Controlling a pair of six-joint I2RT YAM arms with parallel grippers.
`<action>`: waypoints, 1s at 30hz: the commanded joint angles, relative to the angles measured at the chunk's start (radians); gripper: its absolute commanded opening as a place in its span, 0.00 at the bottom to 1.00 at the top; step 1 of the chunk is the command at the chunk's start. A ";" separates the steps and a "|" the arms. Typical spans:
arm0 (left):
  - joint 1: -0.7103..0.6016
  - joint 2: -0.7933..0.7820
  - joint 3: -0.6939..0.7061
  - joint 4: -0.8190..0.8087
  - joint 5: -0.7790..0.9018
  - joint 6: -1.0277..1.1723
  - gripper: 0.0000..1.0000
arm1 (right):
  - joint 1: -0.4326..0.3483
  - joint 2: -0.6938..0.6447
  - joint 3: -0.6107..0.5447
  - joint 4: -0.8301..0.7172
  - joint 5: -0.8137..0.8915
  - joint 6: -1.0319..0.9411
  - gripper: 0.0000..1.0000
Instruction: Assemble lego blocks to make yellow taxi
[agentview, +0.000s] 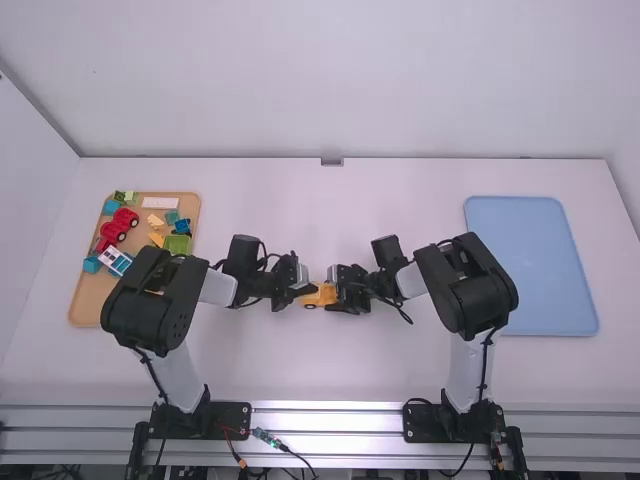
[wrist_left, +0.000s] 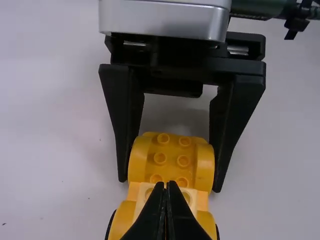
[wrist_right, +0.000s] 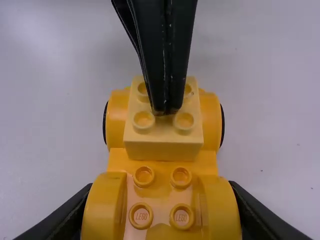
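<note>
High view: The yellow vehicle base (agentview: 325, 296) sits near the middle of the white table (agentview: 330, 370), between the 2 grippers. Its long axis runs left to right, in line with them. The left gripper (agentview: 308, 290) is at the left end; the right gripper (agentview: 336, 292) covers the right end. I cannot tell from here how far either is spread. The wooden tray (agentview: 85, 302) at left carries loose blocks and a red toy vehicle (agentview: 118, 225). The blue tray (agentview: 530, 270) lies at right.

Left wrist view: The left gripper (wrist_left: 166, 185) has its 2 fingers pressed together, tips at the pale yellow brick (wrist_left: 145, 191), with nothing pinched between them. Opposite, the right gripper's 2 fingers stand apart, 1 against each side of the base's rounded end. 6 studs show on that end.

Right wrist view: The right gripper pinches the base from its 2 sides at the near end. The base's long axis runs straight out from that gripper. The pale brick is mounted above the wheeled far end, with 4 studs up; the left gripper's closed tips point down among these studs, apparently touching the brick. Raised lettering marks 2 studs on the base.
</note>
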 joint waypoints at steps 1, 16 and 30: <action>-0.006 0.116 -0.058 -0.052 -0.253 -0.024 0.02 | 0.003 0.070 -0.037 -0.035 0.220 -0.006 0.13; 0.189 -0.290 0.053 -0.153 -0.021 -0.242 0.02 | 0.003 0.070 -0.038 -0.034 0.221 -0.006 0.12; 0.274 -0.570 0.069 -0.370 -0.587 -0.562 0.18 | 0.003 0.070 -0.038 -0.038 0.229 -0.005 0.32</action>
